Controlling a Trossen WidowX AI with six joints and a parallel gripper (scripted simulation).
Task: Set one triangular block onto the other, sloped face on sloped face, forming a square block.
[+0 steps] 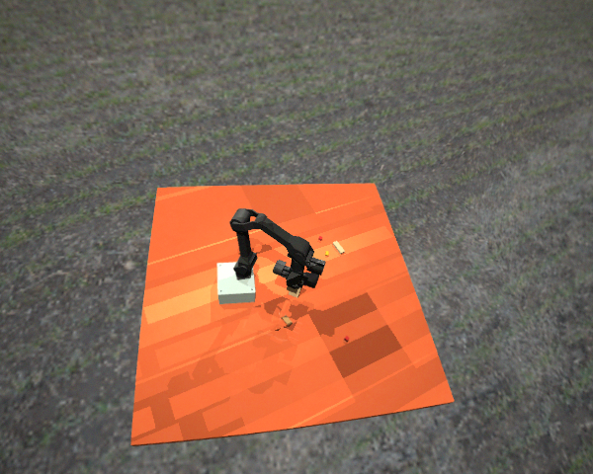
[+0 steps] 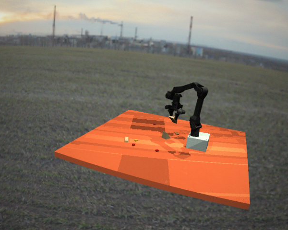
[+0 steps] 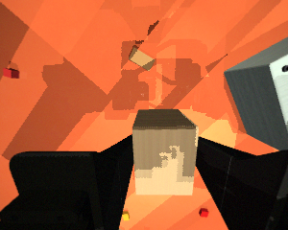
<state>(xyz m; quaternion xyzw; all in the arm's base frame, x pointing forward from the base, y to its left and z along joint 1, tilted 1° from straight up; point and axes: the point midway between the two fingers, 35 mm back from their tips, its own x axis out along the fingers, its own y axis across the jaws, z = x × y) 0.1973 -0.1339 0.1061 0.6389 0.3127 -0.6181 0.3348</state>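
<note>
My gripper (image 1: 295,289) (image 2: 174,118) (image 3: 160,138) is shut on a tan triangular block (image 1: 294,291) (image 2: 173,118) (image 3: 165,152) and holds it well above the table. The other tan triangular block (image 1: 287,320) (image 2: 165,135) (image 3: 142,58) rests on the orange table (image 1: 195,219) (image 2: 208,173), below and ahead of the held one. In the wrist view it lies hidden behind the held block.
The arm's white base box (image 1: 235,282) (image 2: 198,142) (image 3: 266,96) stands close by. A tan bar (image 1: 338,247) (image 2: 126,139), small red cubes (image 1: 346,338) (image 2: 156,150) (image 3: 11,73) and a yellow cube (image 1: 327,253) (image 2: 136,140) lie scattered on the table.
</note>
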